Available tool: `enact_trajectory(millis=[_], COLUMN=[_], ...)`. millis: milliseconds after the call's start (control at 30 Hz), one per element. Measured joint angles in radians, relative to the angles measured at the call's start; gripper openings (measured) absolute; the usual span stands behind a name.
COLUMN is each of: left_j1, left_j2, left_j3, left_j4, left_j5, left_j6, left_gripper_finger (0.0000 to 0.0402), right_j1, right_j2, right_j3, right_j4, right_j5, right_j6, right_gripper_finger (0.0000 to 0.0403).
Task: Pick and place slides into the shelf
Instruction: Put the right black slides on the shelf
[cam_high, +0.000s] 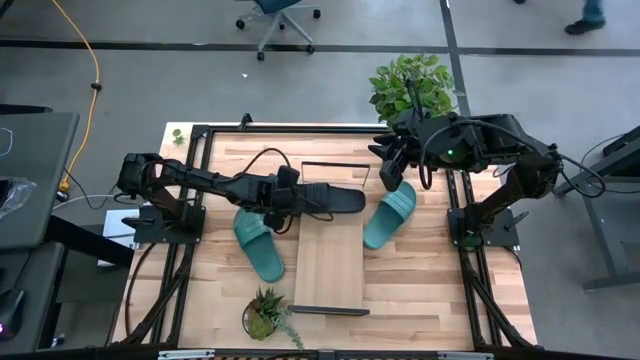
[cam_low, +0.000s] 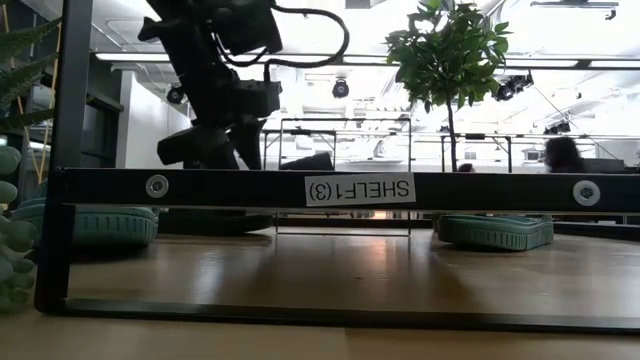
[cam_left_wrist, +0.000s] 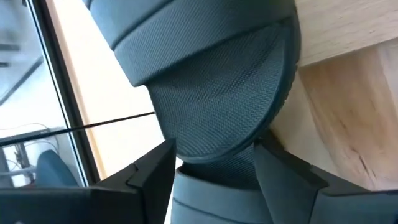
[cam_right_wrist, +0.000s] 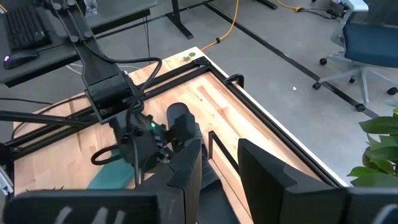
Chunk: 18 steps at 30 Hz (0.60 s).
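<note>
Filling the left wrist view, a black slide (cam_left_wrist: 217, 106) is seen between the left gripper's (cam_high: 283, 203) spread jaws, lying crosswise on the shelf's (cam_high: 328, 268) upper end mid-frame, while the right gripper (cam_high: 392, 172), jaws apart, hovers upper right.
</note>
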<state>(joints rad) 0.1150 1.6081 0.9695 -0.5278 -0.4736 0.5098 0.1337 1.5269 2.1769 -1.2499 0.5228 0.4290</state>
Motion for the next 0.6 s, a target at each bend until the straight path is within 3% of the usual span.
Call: enact_trajectory(millis=[367,600], left_j1=[-0.004,-0.004], left_j2=[-0.025,-0.187], left_j3=[0.000,-0.001], left_j4=[-0.062,-0.094], left_j5=[0.056,0.067], left_j6=[0.007,-0.029], left_gripper_finger=[0.0162,0.0162], right_j1=[0.024,0.040], right_j2=[0.000,0.000], right_j3=[0.000,0.000], right_j4=[-0.036,-0.206], right_j5=[0.001,0.021], right_j6=[0.012,0.136], right_gripper_finger=[0.0097,0.0097])
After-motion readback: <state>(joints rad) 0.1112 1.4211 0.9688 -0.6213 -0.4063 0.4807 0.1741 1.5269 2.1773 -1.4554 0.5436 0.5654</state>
